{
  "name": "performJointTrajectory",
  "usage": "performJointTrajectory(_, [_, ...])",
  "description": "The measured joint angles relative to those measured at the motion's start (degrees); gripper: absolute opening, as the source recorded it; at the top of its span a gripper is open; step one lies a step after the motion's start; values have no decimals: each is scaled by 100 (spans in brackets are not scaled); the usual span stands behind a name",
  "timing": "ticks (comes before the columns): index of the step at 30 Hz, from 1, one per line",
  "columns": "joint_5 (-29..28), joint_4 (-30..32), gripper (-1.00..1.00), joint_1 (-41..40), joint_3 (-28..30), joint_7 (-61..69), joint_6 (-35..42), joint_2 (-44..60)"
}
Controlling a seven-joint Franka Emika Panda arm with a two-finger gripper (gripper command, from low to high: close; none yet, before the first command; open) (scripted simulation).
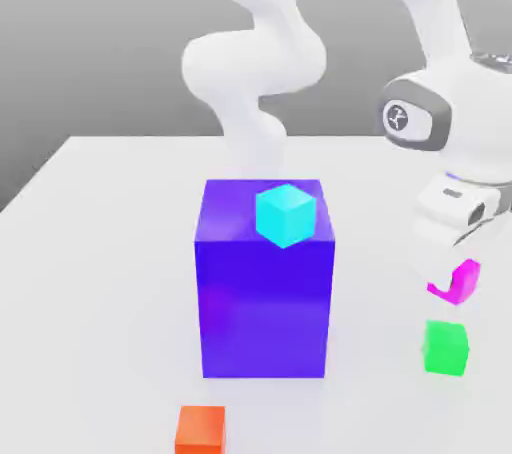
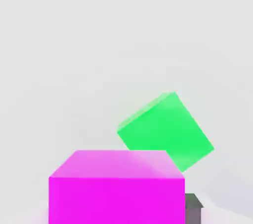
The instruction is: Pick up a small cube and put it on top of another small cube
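A: How do the jaws stand?

B: Clamped on the pink cube (image 1: 456, 282), it seems. The cube hangs clear of the bench (image 1: 100, 242) under the white hand, at the exterior view's right.

A: And from the hand view?

B: The pink cube (image 2: 116, 187) sits close to the camera, with a dark finger (image 2: 193, 207) just beside one face. The green cube (image 2: 165, 130) lies on the bench beyond it, turned at an angle.

A: Are pink and green touching?

B: No. In the exterior view the green cube (image 1: 445, 348) rests on the bench below the pink one, with a gap between them.

A: What else is on the bench?

B: A big blue block (image 1: 264, 302) in the middle with a cyan cube (image 1: 286, 214) on top, and an orange cube (image 1: 201, 430) near the front edge.
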State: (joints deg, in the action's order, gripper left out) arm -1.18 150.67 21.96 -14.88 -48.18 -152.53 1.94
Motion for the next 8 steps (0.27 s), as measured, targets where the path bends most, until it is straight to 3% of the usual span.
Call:
performJointTrajectory(5, [-562, -132, -100, 168, 273, -515, -753, 912])
performJointTrajectory(6, [-642, -140, 100, 201, 322, -576, -857, 1027])
performJointTrajectory(8, [-642, -140, 100, 201, 322, -576, -857, 1027])
